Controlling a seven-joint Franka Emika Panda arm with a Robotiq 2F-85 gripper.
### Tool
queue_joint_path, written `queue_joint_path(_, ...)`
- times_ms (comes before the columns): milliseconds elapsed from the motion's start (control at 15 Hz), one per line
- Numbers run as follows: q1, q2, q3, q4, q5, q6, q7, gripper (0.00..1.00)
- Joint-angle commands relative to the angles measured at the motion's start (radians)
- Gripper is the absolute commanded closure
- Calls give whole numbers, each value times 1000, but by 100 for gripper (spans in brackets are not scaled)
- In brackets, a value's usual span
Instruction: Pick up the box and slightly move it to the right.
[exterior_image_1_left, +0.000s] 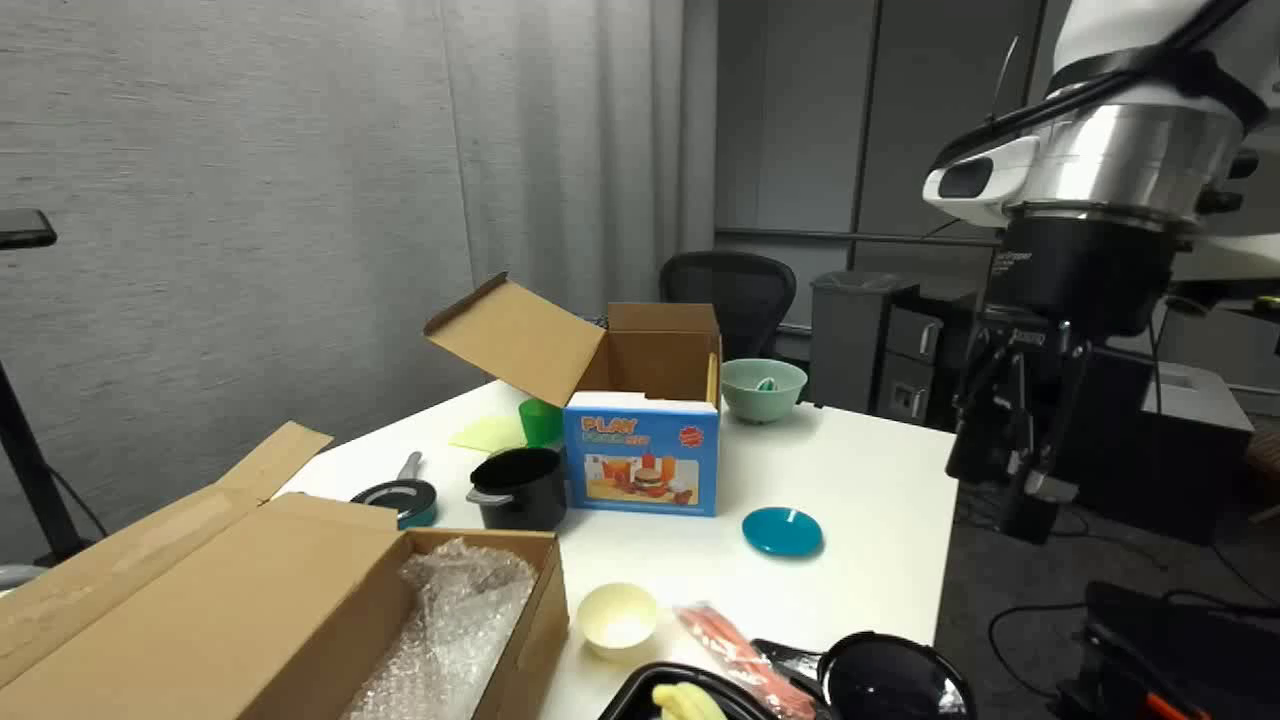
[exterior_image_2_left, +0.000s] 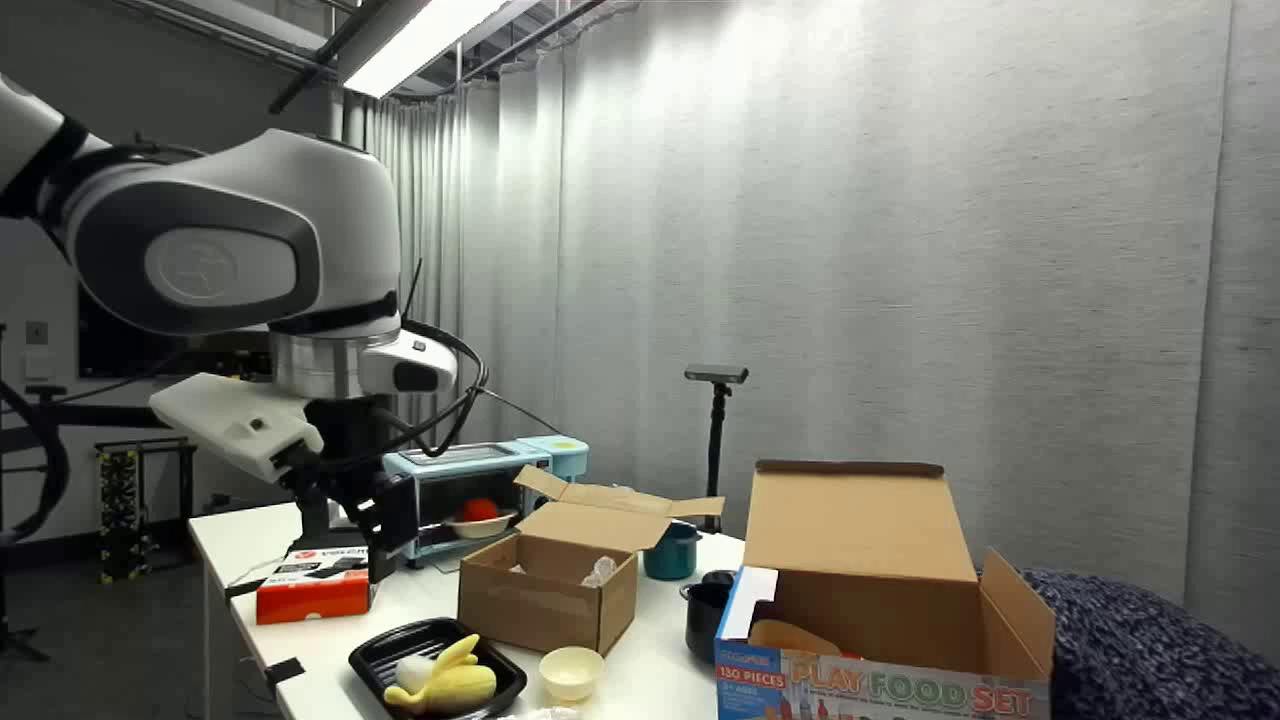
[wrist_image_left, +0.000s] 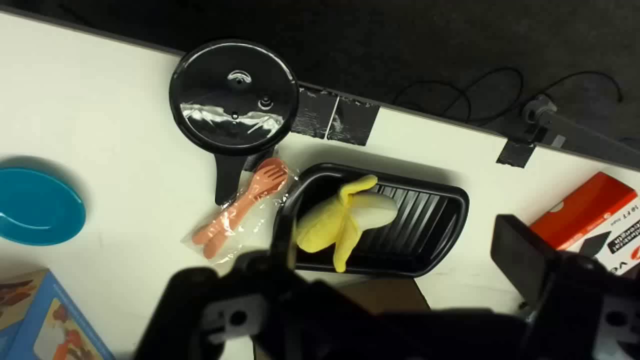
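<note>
The box (exterior_image_1_left: 642, 458) has a blue "Play Food Set" front with pictures of toy food. It stands upright on the white table with its brown flaps open. It also shows in an exterior view at the bottom right (exterior_image_2_left: 880, 688) with something inside it. In the wrist view only a corner of it (wrist_image_left: 55, 320) shows at the lower left. My gripper (exterior_image_1_left: 998, 485) hangs in the air well away from the box, near the table's edge. It also shows in an exterior view (exterior_image_2_left: 350, 530). In the wrist view the fingers (wrist_image_left: 402, 245) are wide apart with nothing between them.
A larger plain carton with bubble wrap (exterior_image_1_left: 200, 610) stands near the box. A black pot (exterior_image_1_left: 520, 490) is beside it and a teal plate (exterior_image_1_left: 783, 531) lies in front. A black tray (wrist_image_left: 450, 200) holds a toy banana. An orange-red box (exterior_image_2_left: 310, 602) and toy oven (exterior_image_2_left: 470, 510) stand farther off.
</note>
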Motion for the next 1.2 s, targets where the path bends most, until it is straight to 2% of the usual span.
queue_joint_path(0,-6,4,6,8,4,-7,-2,0)
queue_joint_path(933,-6,14,6,6,4,-7,-2,0)
queue_joint_path(1133,-29,28,32,17,-10,42,38,0)
